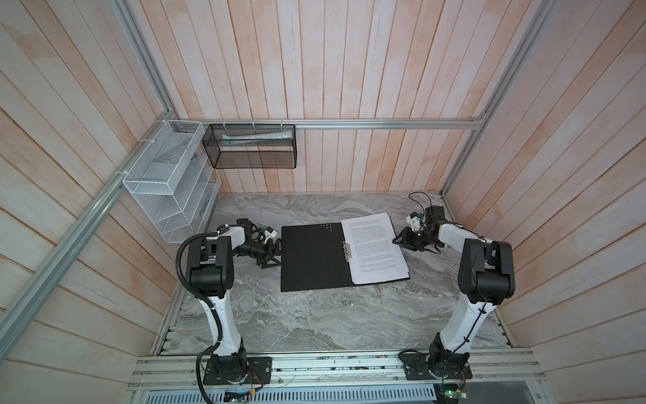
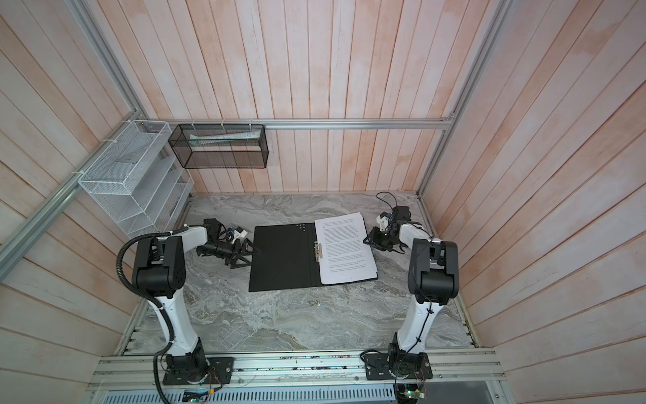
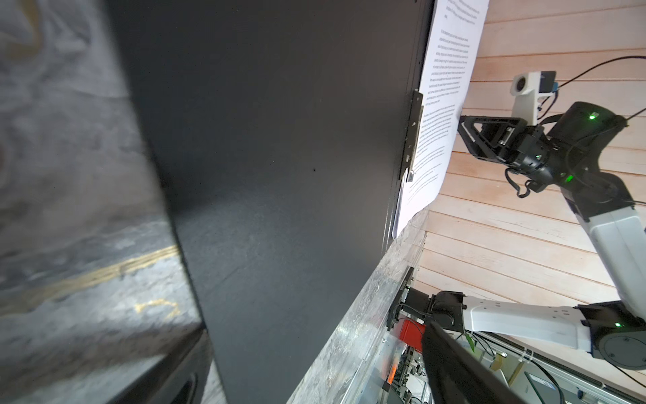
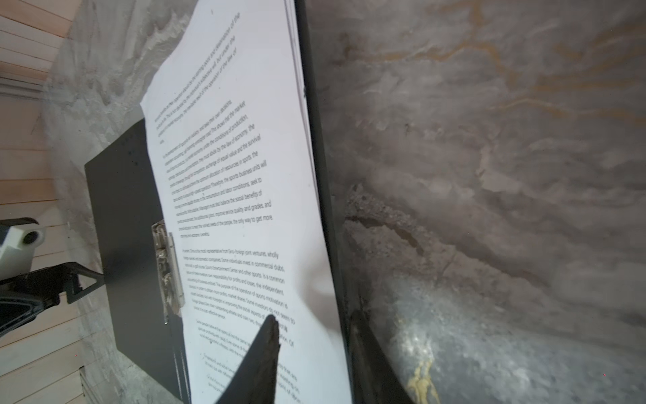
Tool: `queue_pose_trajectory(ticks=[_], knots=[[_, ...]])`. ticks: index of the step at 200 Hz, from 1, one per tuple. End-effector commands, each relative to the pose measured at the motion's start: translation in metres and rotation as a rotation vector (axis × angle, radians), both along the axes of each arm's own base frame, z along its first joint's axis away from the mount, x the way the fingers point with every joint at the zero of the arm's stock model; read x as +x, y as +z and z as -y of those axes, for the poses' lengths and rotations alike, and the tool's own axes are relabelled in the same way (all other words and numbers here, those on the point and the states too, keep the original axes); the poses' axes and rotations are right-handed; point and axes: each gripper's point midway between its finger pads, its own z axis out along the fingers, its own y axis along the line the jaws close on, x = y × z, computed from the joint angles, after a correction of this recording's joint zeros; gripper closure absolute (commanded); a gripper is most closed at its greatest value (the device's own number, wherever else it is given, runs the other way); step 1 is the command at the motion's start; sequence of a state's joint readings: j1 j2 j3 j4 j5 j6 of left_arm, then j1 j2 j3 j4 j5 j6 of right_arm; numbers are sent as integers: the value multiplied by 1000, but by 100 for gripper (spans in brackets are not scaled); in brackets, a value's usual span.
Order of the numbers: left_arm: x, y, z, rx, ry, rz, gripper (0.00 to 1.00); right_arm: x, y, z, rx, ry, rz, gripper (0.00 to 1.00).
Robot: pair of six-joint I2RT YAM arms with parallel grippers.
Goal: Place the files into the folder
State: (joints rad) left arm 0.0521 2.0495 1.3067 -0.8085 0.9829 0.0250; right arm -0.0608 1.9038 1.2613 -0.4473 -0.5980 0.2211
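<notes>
On the marble table (image 1: 314,314) the folder (image 1: 311,259) lies open, with the files (image 1: 374,248) on its right half. These sheets look light, floppy and slippery, so I would take their edge together with the stiff cover. The right gripper (image 1: 398,242) straddles that edge with 2 jaws half closed; if it truly pinches I cannot tell. The left gripper (image 1: 279,257) is wide open and empty.

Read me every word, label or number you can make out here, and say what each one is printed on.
"the only way to get more": top sheet of the files, right wrist view.
"service quality and grades, and": same sheet.
"the sports business units will": same sheet.
Rest of that page: blurred; in both top views, too small to read.
The folder: no lettering shows on its open black inside.
</notes>
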Motion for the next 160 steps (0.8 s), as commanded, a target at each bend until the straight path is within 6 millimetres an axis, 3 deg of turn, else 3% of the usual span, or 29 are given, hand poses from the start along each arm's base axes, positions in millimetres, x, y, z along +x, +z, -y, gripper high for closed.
queue_pose_trajectory(ticks=[1,50,116,160], knots=[[10,42,37,-203,-77,126,6,-61,43,-104,375,245,-155,69],[9,38,34,-188,-75,123,6,-64,62,-121,444,304,-138,69],[8,36,34,-182,-76,120,7,-63,82,-125,462,320,-103,69],[6,41,33,-186,-76,133,7,-57,75,-121,458,290,-107,69]])
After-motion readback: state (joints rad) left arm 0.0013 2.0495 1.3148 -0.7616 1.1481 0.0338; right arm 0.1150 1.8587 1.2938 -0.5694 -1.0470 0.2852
